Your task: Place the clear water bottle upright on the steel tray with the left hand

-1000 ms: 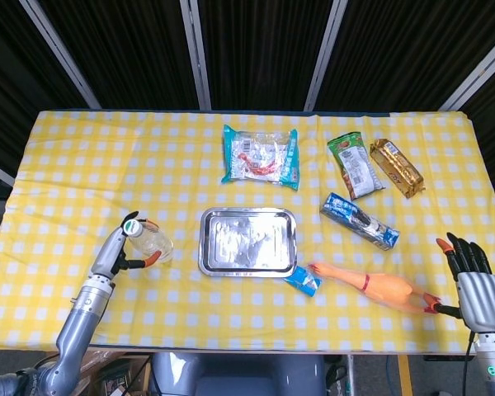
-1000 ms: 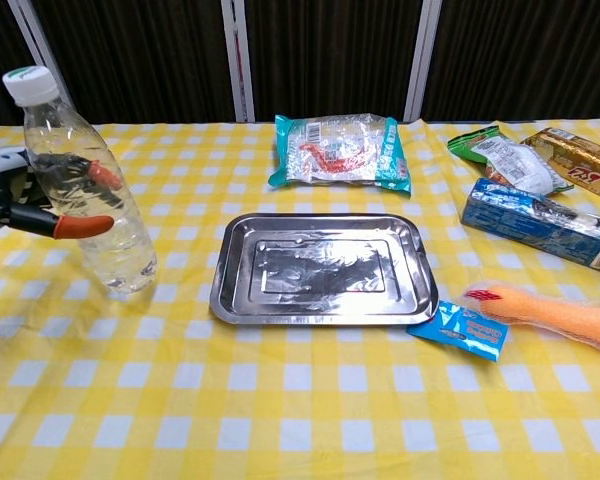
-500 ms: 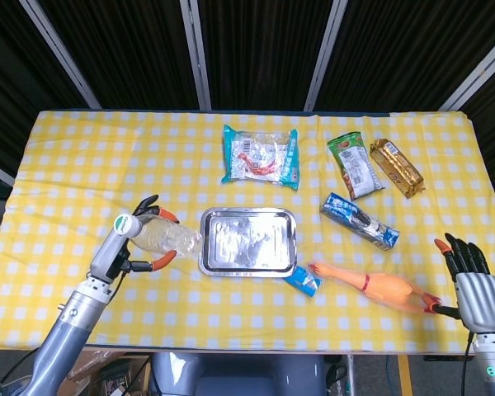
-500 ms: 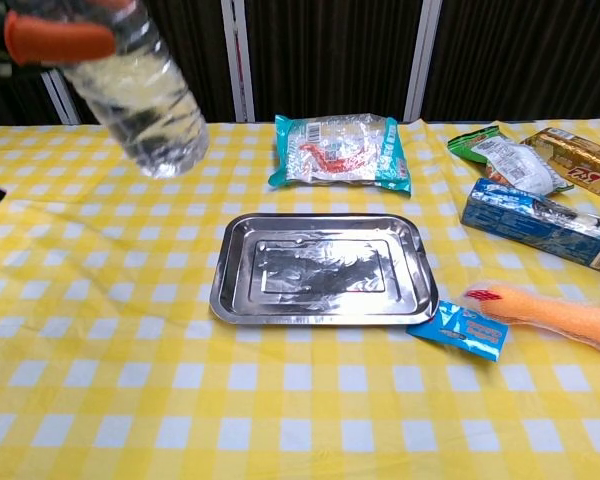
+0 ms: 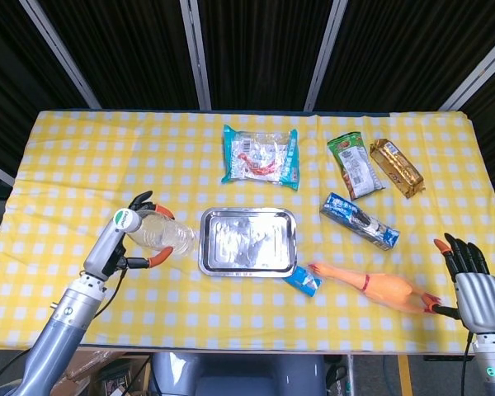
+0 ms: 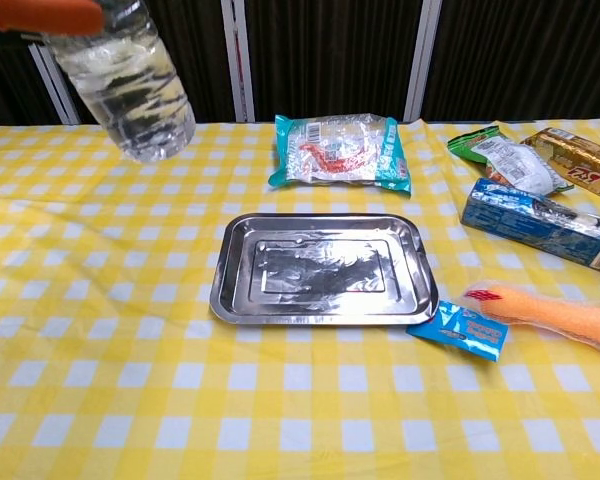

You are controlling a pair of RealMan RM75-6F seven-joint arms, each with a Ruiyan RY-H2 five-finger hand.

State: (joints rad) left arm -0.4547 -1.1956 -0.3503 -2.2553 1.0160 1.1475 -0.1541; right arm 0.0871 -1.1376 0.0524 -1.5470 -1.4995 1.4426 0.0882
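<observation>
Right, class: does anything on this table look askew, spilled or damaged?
Nothing spilled or damaged. The only thing askew is the clear water bottle, tilted in the left robot hand above the cloth, left of the steel tray, which holds nothing.

Clear water bottle (image 5: 154, 233) with a green-and-white cap, partly filled, held off the desk and tilted, cap end up and away from the steel tray, base nearest the tray's left rim; seen in chest view (image 6: 128, 84) above and left of the tray. Steel tray (image 5: 247, 241), rectangular, shiny, rounded corners, lying flat, nothing in it.
</observation>
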